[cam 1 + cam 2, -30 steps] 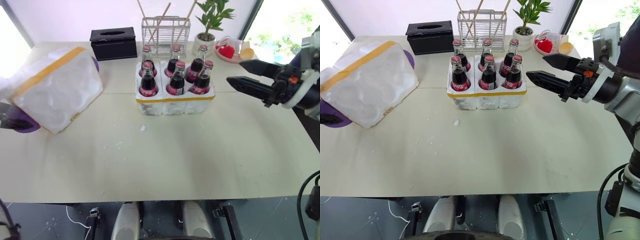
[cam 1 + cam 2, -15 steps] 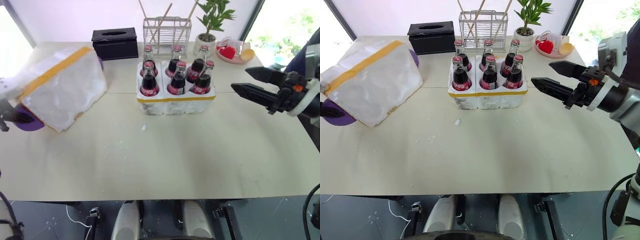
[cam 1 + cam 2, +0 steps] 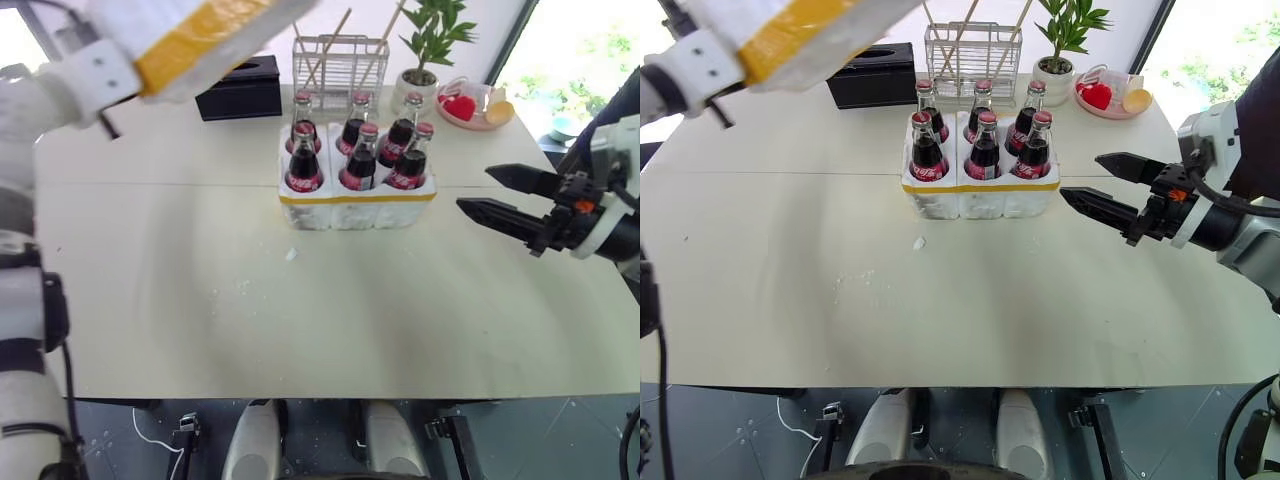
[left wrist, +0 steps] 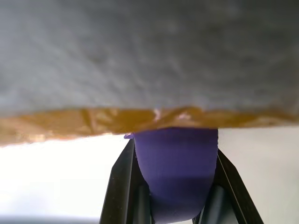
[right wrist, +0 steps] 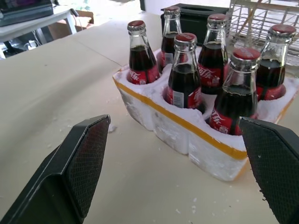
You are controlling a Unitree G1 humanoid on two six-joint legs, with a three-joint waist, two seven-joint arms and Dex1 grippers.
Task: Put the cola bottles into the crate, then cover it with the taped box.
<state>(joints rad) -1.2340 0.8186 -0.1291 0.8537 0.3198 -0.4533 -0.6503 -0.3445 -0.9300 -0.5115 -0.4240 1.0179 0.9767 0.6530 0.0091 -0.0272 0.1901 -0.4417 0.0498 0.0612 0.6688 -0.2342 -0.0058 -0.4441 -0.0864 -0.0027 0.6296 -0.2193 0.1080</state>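
Several cola bottles (image 3: 360, 160) with red caps stand in the wells of the white crate (image 3: 355, 213), which has a yellow tape band. The taped box (image 3: 200, 35) hangs tilted in the air above the table's far left, well clear of the crate. In the left wrist view my left gripper (image 4: 174, 154) is shut on a purple strap (image 4: 175, 177) under the box's yellow-taped edge. My right gripper (image 3: 473, 188) stands open and level to the right of the crate, its black fingers (image 5: 88, 154) pointing at the bottles with nothing between them.
Behind the crate are a black tissue box (image 3: 240, 88), a wire rack with wooden sticks (image 3: 335, 62), a potted plant (image 3: 425, 50) and a pink dish (image 3: 470, 105). White crumbs (image 3: 290, 255) lie on the beige table (image 3: 300, 330) in front of the crate.
My left arm has lifted the taped box off the table's left side, up and toward the crate, and the box has turned. The right gripper has sunk slightly and stays open.
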